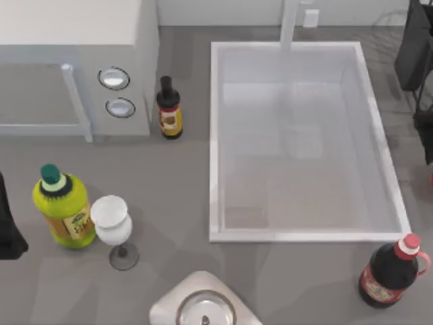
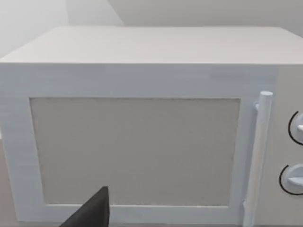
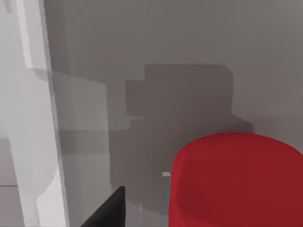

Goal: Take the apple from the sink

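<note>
The sink (image 1: 214, 135) sits on the right half of the grey bench (image 1: 284, 284), its pale floor bare and its faucet (image 1: 289, 24) rising at the far short side. The apple (image 3: 236, 179) is outside the basin. In the right wrist view it looms large and bright red, close under the camera, over open bench. The sink's white wall (image 3: 28, 118) stands off to one side, and a blocky shadow falls on the bench between them. In the top view a sliver of red shows at the bench's right edge, level with the middle of the sink's long side.

The right gripper (image 1: 427, 152) hangs at that same right edge, just above the red sliver. Whether it is spread or clamped, and whether it has hold of the apple, cannot be told. Whether the apple rests on the bench or is lifted clear of it cannot be told either.

The left gripper (image 1: 8, 233) is parked at the bench's left edge, facing the door of the microwave (image 2: 132, 151). How far it is open cannot be told.

The microwave takes the far left corner, with a dark sauce bottle (image 1: 169, 108) upright just beside its knob end. A green bottle (image 1: 63, 206) and a wine glass (image 1: 111, 223) stand side by side near the left edge. A red bottle (image 1: 391, 271) stands by the sink's near right corner. A pale round-topped object (image 1: 205, 305) sits at the near edge.
</note>
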Robot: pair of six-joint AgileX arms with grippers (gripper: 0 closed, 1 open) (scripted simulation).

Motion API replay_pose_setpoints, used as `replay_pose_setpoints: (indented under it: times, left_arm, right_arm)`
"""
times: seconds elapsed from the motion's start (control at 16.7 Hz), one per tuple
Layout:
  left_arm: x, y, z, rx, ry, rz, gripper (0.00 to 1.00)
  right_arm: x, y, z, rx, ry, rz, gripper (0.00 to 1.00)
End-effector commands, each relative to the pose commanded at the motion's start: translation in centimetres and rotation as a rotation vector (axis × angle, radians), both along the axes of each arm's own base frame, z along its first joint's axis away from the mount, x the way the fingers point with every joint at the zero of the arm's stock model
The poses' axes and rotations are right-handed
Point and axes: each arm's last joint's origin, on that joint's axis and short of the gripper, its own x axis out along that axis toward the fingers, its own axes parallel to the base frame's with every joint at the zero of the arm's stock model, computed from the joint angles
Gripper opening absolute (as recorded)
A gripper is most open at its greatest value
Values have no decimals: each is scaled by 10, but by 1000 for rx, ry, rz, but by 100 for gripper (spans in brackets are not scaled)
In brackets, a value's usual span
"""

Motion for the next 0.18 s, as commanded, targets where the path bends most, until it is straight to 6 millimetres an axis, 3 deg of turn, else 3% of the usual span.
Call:
replay_pose_setpoints:
  times: [0.18]
  left_arm:
    - [0,0,0,0,0,0,100]
  right_arm:
    - [0,0,0,0,0,0,100]
